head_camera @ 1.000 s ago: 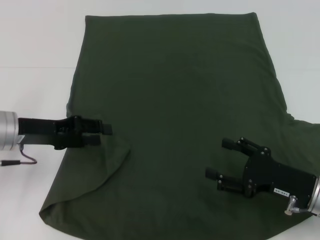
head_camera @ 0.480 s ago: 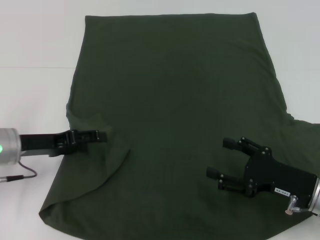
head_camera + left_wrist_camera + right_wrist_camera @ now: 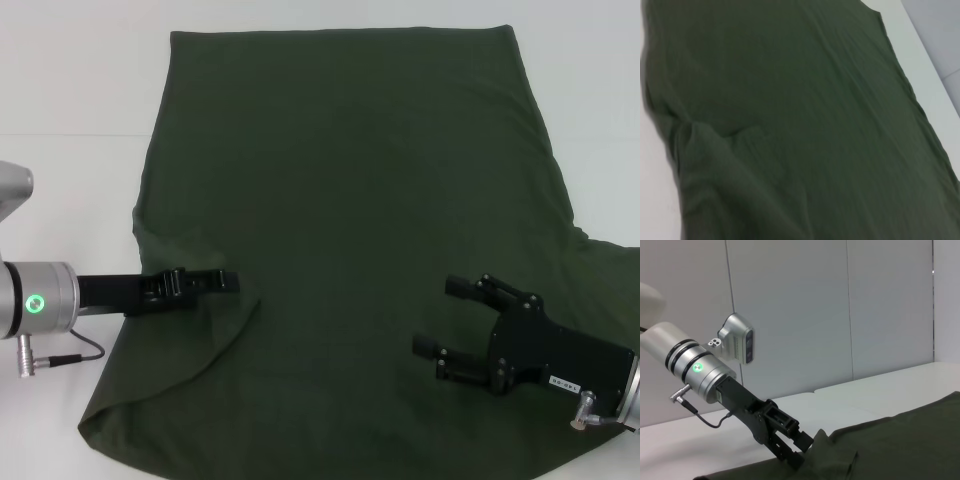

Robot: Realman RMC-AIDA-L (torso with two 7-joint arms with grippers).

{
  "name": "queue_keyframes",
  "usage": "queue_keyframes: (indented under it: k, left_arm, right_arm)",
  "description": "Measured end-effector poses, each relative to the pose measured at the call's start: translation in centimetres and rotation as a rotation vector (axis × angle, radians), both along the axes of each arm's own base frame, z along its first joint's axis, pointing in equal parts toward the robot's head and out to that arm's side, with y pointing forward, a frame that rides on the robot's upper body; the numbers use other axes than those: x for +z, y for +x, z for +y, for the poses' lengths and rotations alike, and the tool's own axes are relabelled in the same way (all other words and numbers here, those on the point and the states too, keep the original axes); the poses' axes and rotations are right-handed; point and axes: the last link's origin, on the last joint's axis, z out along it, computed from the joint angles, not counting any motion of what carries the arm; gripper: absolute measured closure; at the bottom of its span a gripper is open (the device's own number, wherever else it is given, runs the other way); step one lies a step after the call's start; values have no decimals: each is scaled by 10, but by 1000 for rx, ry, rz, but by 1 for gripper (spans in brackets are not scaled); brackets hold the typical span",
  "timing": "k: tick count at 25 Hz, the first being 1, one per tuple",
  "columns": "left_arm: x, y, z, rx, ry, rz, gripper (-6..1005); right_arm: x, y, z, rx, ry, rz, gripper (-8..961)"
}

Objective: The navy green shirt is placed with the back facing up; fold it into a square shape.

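**On the white table: left gripper open at the sleeve fold**

Across the white table [image 3: 70, 80] you have the navy green shirt [image 3: 350, 200] spread flat, its straight hem at the far edge and the wider shoulder end nearest the robot. It covers most of the work surface, which is why both arms reach in from the sides rather than from above the middle. On the robot's left, the cloth is already doubled inward: a curved flap [image 3: 190, 340] lies over the body of the shirt, with a rumpled ridge where the sleeve meets the side seam. On the right, the sleeve [image 3: 605, 265] runs out flat toward the edge of the head view, not yet turned in.

Your right gripper [image 3: 448, 317] hovers low over the near right part of the shirt with its fingers spread apart and nothing between them. It looks parked there, ready for its own side.

Your left gripper [image 3: 218, 282] slants down, its tips at the ridge of the folded flap. The right wrist view shows the left gripper [image 3: 802, 446] nosing into raised cloth, which suggests it is coming down onto the folded sleeve. Its fingers are apart, not pinched on fabric; the tips are in view against the dark cloth.

Judged from this, you are early: one side fold under way.
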Motion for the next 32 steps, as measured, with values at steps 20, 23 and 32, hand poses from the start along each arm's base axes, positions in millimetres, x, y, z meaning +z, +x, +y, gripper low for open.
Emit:
queue_keyframes:
  k: [20, 23, 32]
  left_arm:
    - [-11, 34, -41, -271, -284, -164, 124]
    - [-7, 27, -48, -416, -251, -117, 126]
    - [2, 5, -76, -830, -56, 83, 123]
  right_arm:
    - [2, 1, 1, -10, -4, 3, 30]
    - [7, 4, 1, -43, -17, 22, 30]
    - [72, 17, 4, -296, -163, 133, 31]
